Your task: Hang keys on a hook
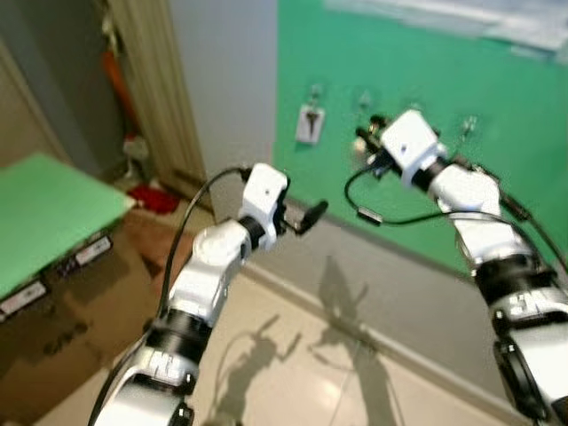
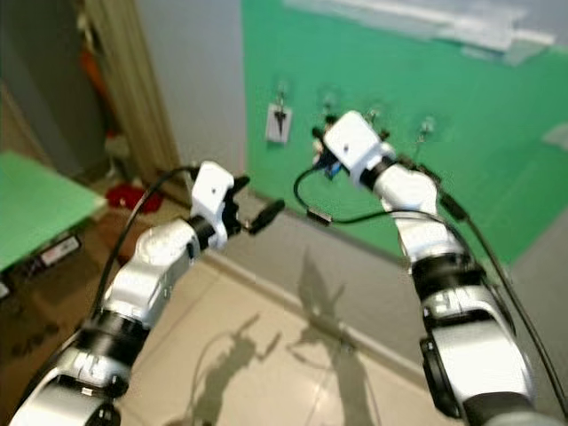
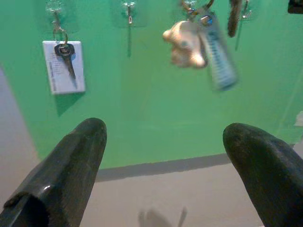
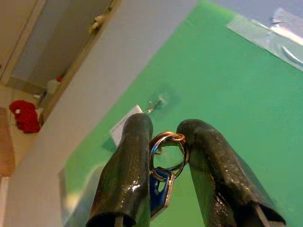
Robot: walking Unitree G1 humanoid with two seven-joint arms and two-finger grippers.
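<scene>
Facing a green wall panel [image 1: 426, 177] with a grey strip along its base, above a pale tiled floor [image 1: 293, 373]. Standing off at nine o'clock: a green-topped box [image 1: 53, 204], with something red [image 1: 153, 197] lying on the floor by a door frame.

Reaching up toward the panel at one o'clock: right gripper [image 4: 165, 156], jaws pinching a silver key ring [image 4: 166, 152] between the two black fingers [image 4: 128, 175]. Hanging below that ring, a blue tag [image 4: 158, 191]; in the left wrist view, the same bunch of keys [image 3: 208, 45] dangling with a cream-coloured charm [image 3: 183, 43] and a blue-grey fob, blurred, right up at a hook [image 3: 189, 5] at twelve o'clock. Whether the ring is already over the hook, cannot tell.

Hovering lower at centre, well apart from the wall: left gripper [image 3: 163, 156], jaws spread wide, gripping nothing.

Hanging at eleven o'clock on the panel: a single dark key [image 3: 66, 56] on its own hook [image 3: 56, 10], in front of a white card [image 3: 64, 67]. Between the two, a bare hook [image 3: 128, 12].
</scene>
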